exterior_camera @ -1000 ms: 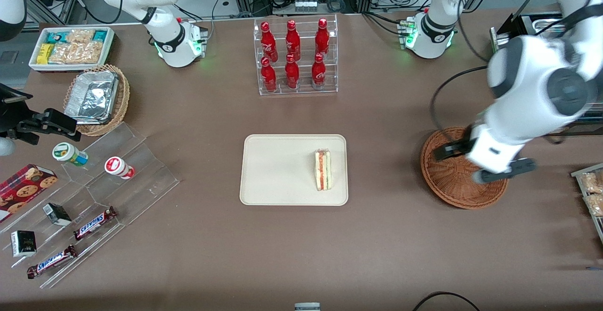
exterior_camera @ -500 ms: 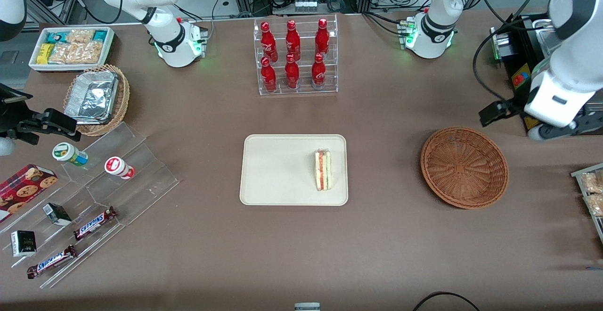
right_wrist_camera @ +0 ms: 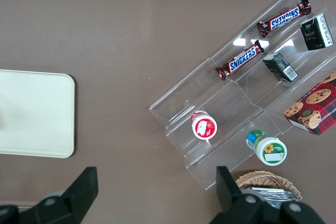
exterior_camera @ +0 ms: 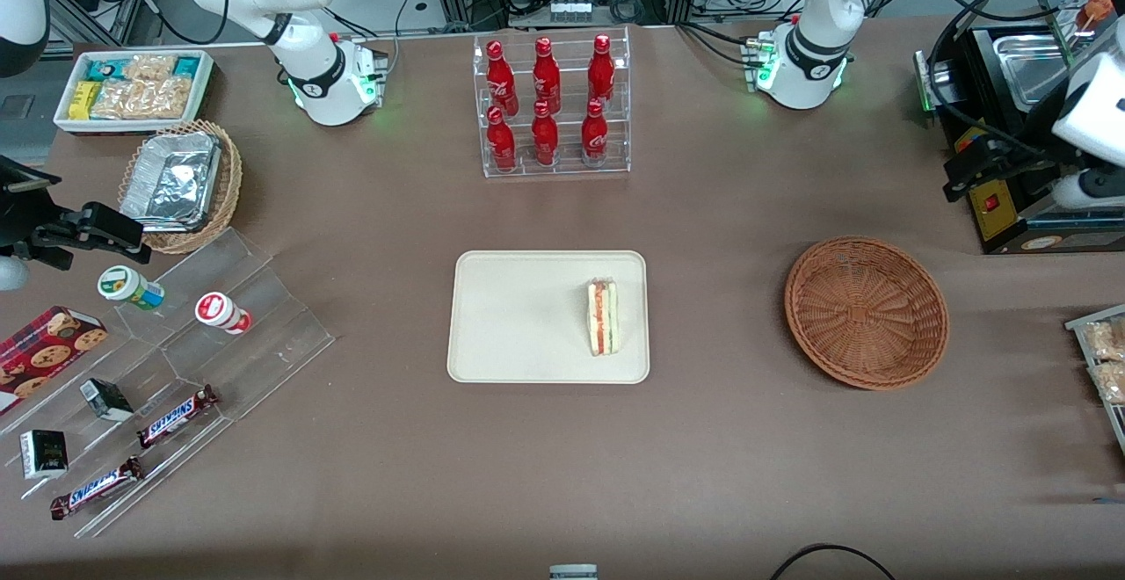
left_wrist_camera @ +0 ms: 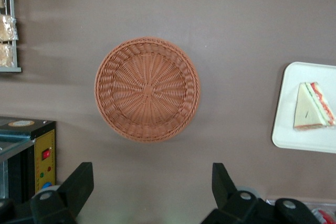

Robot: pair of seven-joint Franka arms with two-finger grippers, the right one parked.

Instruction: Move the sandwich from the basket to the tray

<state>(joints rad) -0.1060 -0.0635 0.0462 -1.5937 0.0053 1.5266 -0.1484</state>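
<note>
The sandwich (exterior_camera: 603, 316) lies on the cream tray (exterior_camera: 518, 321), close to the tray's short edge that faces the basket. In the left wrist view the sandwich (left_wrist_camera: 312, 106) shows its red and green filling on the tray (left_wrist_camera: 307, 141). The reddish-brown wicker basket (exterior_camera: 866, 312) sits on the table toward the working arm's end, with nothing in it (left_wrist_camera: 147, 88). My left gripper (exterior_camera: 1028, 178) hangs high over the table's end, farther from the front camera than the basket. It is open (left_wrist_camera: 150, 182), with only bare table between its fingers (left_wrist_camera: 79, 182).
A clear rack of red bottles (exterior_camera: 549, 105) stands at the back middle. A black appliance with a red switch (exterior_camera: 1002, 202) sits under the gripper. A snack shelf (exterior_camera: 1103, 360) is at the table's end. A stepped acrylic display (exterior_camera: 176, 369), foil basket (exterior_camera: 180, 184) and white bin (exterior_camera: 132, 88) are toward the parked arm's end.
My left gripper has lifted from over the basket and drawn back toward the working arm's end of the table, uncovering the basket. The sandwich has stayed on the tray.
</note>
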